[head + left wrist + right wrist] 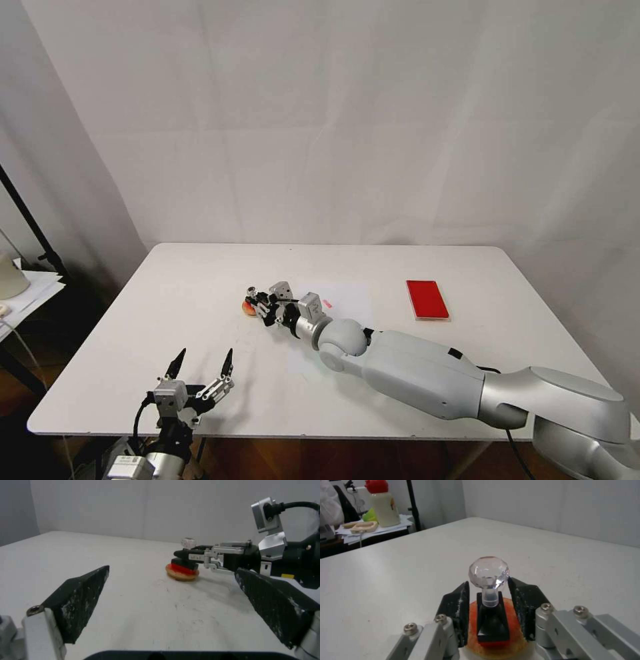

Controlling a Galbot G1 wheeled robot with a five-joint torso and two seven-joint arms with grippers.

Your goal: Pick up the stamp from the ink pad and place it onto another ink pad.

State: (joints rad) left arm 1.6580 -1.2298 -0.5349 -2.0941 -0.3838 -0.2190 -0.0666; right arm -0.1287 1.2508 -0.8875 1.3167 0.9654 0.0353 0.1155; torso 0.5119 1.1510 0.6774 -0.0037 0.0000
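Stamp (490, 600) on round pad (182, 573), left of rectangular pad (427, 299) on table (200, 280).

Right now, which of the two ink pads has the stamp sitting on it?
The small round orange-red pad, near the table's middle: the stamp stands on it between the right claw fingers. The flat red rectangular pad lies bare.

lab: white backdrop (333, 120) behind table (200, 280).

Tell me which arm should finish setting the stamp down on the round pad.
Right. The right gripper already flanks the stamp, which sits on the round pad. The left gripper hangs open near the table's front edge, well short of it.
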